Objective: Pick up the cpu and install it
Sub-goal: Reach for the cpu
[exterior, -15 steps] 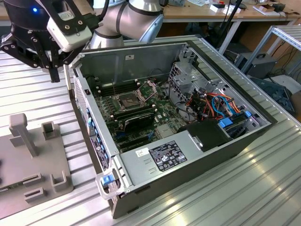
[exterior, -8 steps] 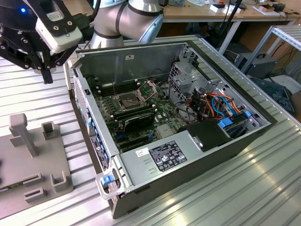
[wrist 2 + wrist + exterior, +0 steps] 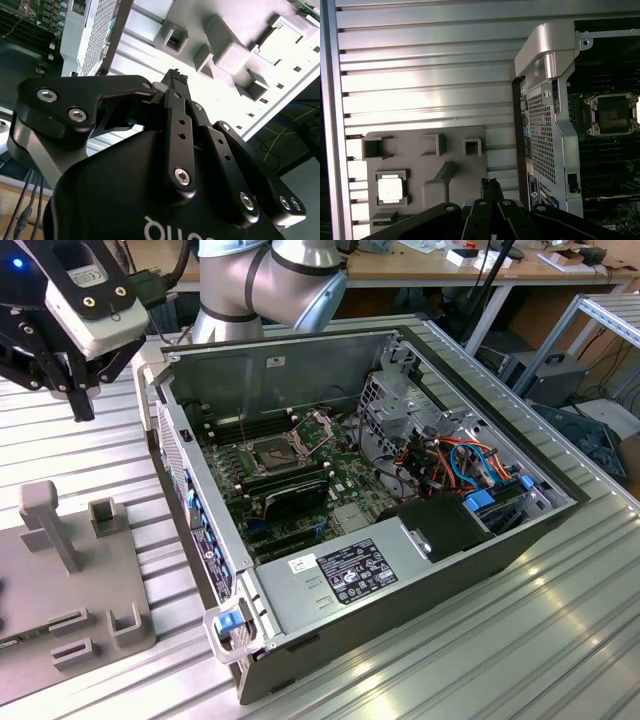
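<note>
Gripper [image 3: 84,408] at upper left of exterior view, fingertips pressed together, holding nothing. Cpu [image 3: 390,190] not yet picked, seated in recess of grey fixture [image 3: 416,167] beside computer case [image 3: 400,570]. Socket [image 3: 272,450] empty, frame open; both pick and installation remain.

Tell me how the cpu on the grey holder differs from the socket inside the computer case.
The cpu has a pale silver top; the socket is a dark square ringed by a metal frame. The cpu sits in a recess of the grey holder, outside the computer case; the socket lies on the motherboard inside it, with nothing in it. Both are square and lie flat.
</note>
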Available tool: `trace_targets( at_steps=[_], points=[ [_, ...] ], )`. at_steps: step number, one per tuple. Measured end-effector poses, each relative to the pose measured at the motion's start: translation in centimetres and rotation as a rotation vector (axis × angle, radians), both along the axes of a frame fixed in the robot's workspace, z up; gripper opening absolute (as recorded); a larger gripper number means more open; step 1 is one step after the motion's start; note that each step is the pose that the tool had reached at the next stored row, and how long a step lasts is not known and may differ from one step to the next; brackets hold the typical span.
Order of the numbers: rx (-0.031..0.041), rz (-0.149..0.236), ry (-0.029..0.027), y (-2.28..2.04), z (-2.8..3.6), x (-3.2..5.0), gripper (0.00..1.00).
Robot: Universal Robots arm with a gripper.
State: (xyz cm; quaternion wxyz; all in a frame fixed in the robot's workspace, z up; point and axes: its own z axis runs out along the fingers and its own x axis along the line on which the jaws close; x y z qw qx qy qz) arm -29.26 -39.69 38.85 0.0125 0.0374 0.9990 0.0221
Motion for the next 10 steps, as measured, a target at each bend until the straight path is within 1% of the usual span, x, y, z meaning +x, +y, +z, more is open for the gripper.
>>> trace_targets(
  at_steps=[3,6,10],
  points=[
    [0.0,0.0,0.0,0.01,-0.03,-0.45,0.11],
    [0.0,0.0,0.0,0.02,-0.07,-1.26,0.11],
    [0.0,0.0,0.0,0.03,-0.12,-1.91,0.11]
  ],
)
